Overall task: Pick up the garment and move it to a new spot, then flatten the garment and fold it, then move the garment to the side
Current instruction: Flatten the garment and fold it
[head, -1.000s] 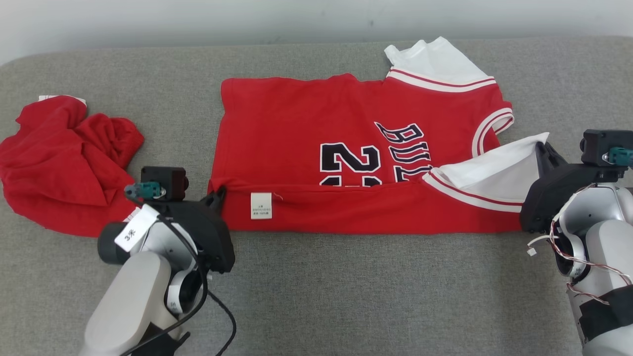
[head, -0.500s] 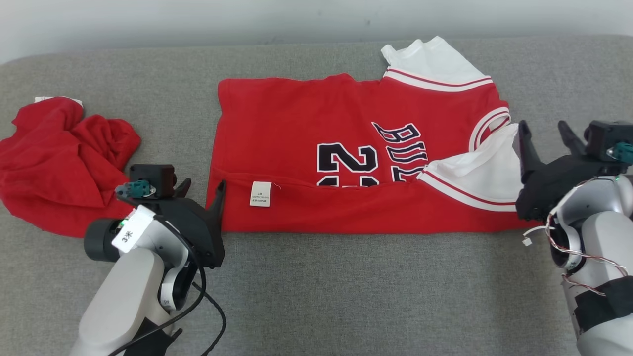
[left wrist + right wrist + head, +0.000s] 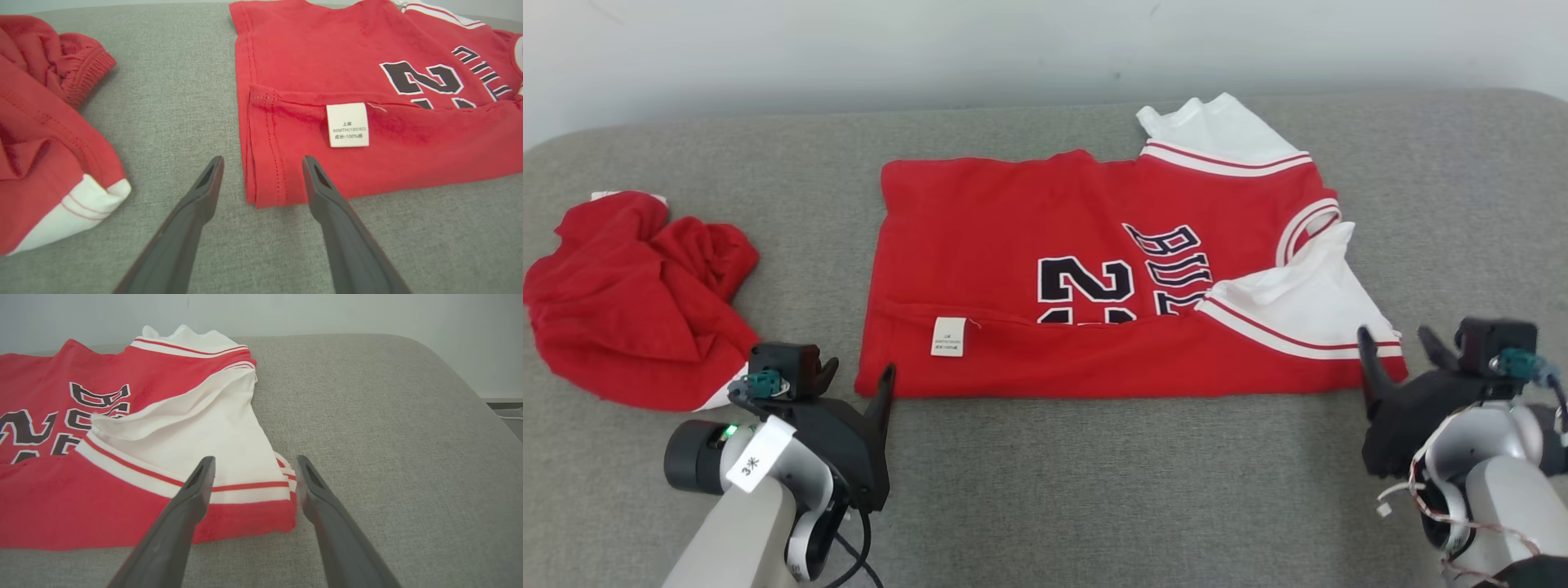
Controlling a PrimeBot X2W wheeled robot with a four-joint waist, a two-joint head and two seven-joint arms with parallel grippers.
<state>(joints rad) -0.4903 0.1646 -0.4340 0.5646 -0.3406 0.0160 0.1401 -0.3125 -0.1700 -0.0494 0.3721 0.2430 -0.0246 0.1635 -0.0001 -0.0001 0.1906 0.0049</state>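
Note:
The garment (image 3: 1013, 220) is a red jersey with white sleeves and dark lettering, lying flat on the grey cushion. Its near edge is folded up over the print, and a white label (image 3: 948, 336) shows on the fold. My left gripper (image 3: 860, 371) stands open just off the jersey's near left corner. In the left wrist view the left gripper (image 3: 263, 160) has its fingers on either side of that corner of the garment (image 3: 327, 61), apart from it. My right gripper (image 3: 1393, 335) is open at the near right corner. In the right wrist view the right gripper (image 3: 255, 458) hovers before the white sleeve of the garment (image 3: 171, 371).
A second red garment (image 3: 629, 302) lies crumpled at the left, close to my left arm; the left wrist view shows this crumpled garment (image 3: 36, 134) too. The grey cushion (image 3: 1094, 490) runs wide in front of the jersey and rounds off at the right. A pale wall stands behind.
Both grippers went from shut on the jersey's folded near edge to open, letting it go, and drew back toward me. The head camera has tilted, shifting the whole picture.

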